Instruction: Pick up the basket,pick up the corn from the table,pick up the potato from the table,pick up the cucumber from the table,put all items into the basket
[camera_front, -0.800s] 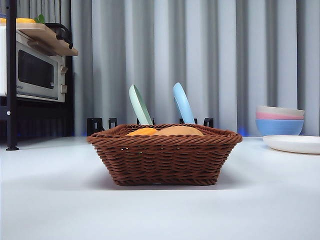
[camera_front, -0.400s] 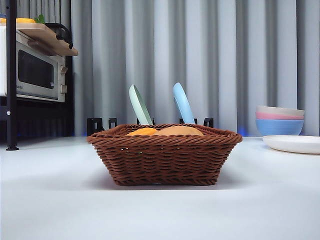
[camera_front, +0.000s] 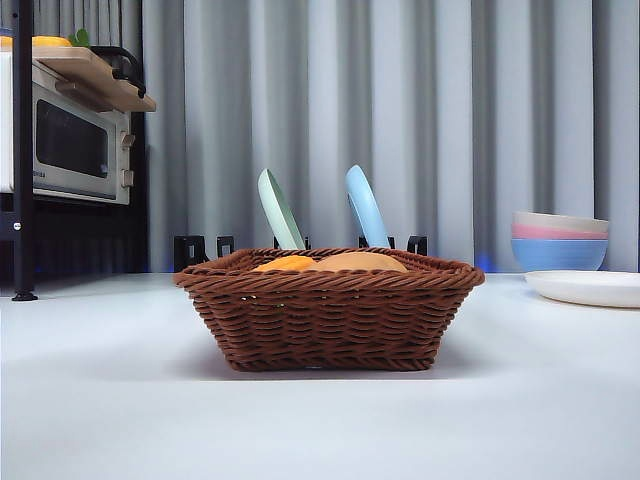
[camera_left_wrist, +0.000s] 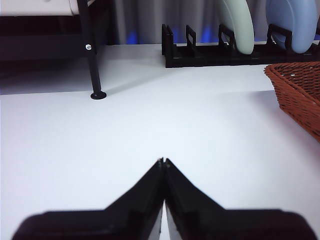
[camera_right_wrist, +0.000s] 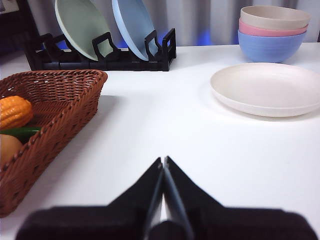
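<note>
The brown wicker basket (camera_front: 328, 312) stands on the white table (camera_front: 320, 420) in the middle of the front view. The corn (camera_front: 285, 264) and the potato (camera_front: 358, 262) peek over its rim. In the right wrist view the basket (camera_right_wrist: 55, 115) holds the corn (camera_right_wrist: 14, 111), the cucumber (camera_right_wrist: 20, 133) and the potato (camera_right_wrist: 7, 148). My right gripper (camera_right_wrist: 163, 161) is shut and empty, low over the table beside the basket. My left gripper (camera_left_wrist: 163, 162) is shut and empty on the basket's other side; a corner of the basket (camera_left_wrist: 299, 92) shows there.
A black dish rack (camera_front: 300, 243) with a green plate (camera_front: 280, 210) and a blue plate (camera_front: 365, 207) stands behind the basket. Stacked bowls (camera_front: 558, 240) and a cream plate (camera_front: 585, 287) sit at the right. A microwave on a black stand (camera_front: 70, 145) is at the left.
</note>
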